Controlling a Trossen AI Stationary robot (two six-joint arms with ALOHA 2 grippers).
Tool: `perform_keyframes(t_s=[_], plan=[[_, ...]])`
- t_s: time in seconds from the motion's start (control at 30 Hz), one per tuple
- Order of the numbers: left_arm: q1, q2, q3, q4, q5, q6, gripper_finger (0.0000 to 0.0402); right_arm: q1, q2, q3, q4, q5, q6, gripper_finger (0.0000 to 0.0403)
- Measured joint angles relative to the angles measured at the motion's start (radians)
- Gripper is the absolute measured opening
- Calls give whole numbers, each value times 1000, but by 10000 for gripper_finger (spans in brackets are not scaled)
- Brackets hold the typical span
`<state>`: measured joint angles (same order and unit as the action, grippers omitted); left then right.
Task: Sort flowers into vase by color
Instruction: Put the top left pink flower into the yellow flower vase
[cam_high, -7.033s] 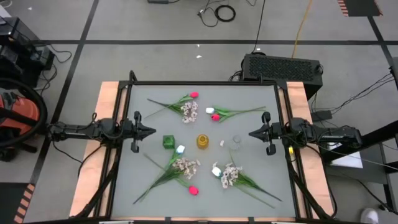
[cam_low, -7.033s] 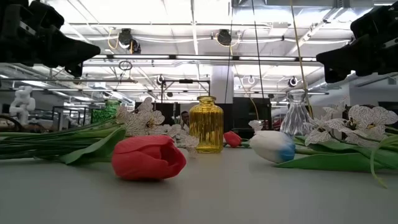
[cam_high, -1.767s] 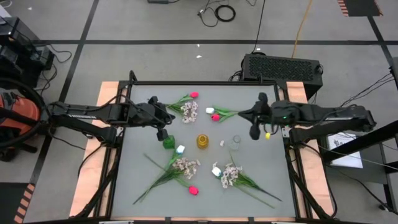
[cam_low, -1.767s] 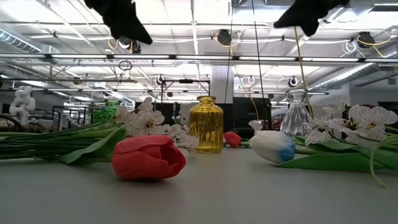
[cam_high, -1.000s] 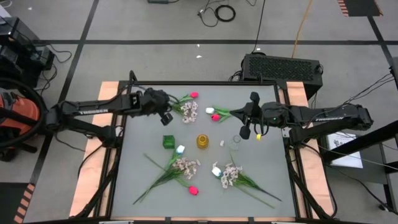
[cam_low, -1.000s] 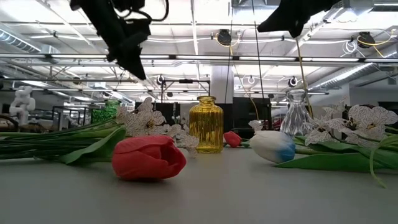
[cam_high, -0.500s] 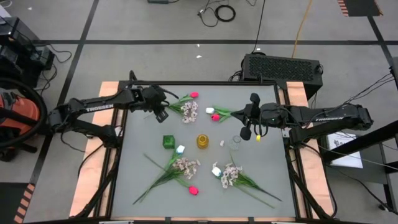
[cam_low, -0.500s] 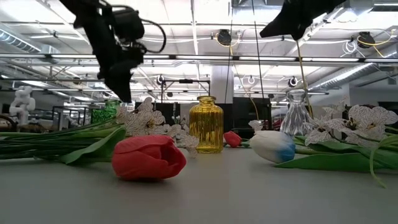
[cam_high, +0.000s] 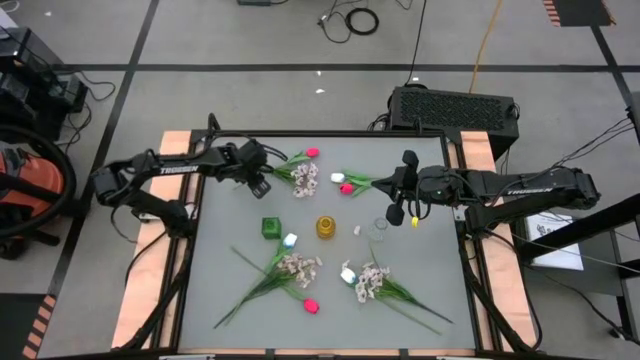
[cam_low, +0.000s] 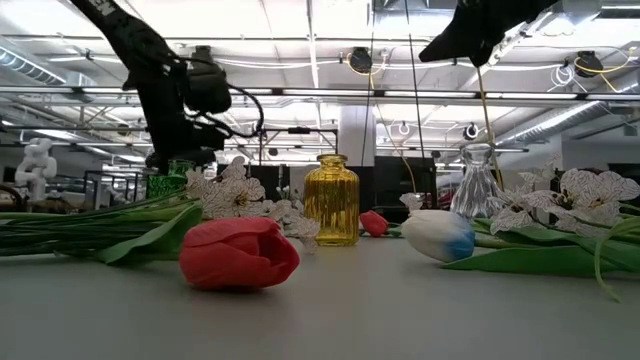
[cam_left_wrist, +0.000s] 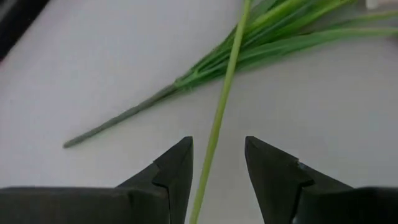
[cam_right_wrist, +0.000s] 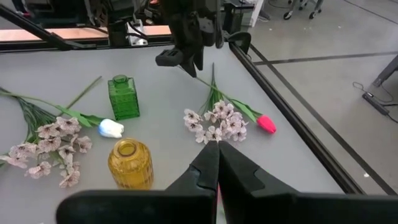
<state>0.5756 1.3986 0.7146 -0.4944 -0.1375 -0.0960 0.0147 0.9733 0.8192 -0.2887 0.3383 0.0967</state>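
Flowers lie flat on the grey table in several bunches. The far-left bunch has a red tulip and a blossom spray, with stems running left. My left gripper hangs open, pointing down, low over those stems. In the left wrist view its fingers stand on either side of a thin green stem without touching it. Green vase, yellow vase and clear vase stand upright mid-table. My right gripper hovers shut, high above the stems of the far-middle bunch.
A second stem lies beside the one between my left fingers. More flowers lie near the far middle, near left and near right. A raised black frame borders the table.
My left gripper has come down toward the stems of the far-left bunch and tipped more steeply downward, its arm swinging toward the far edge. The flowers and vases have stayed where they were.
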Motion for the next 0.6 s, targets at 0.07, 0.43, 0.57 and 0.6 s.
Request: perform_keyframes(t_s=[0.07, 0.43, 0.57, 0.6], plan=[[8, 22, -2, 12, -5, 27, 155, 0, 0, 0, -2, 0, 0, 0], [33, 156, -2, 126, 1, 102, 152, 0, 0, 0, -1, -4, -1, 0], [40, 180, 2, 127, 15, 103, 121, 0, 0, 0, -1, -4, -3, 0], [42, 181, 2, 128, 21, 103, 109, 0, 0, 0, -1, -4, -3, 0]])
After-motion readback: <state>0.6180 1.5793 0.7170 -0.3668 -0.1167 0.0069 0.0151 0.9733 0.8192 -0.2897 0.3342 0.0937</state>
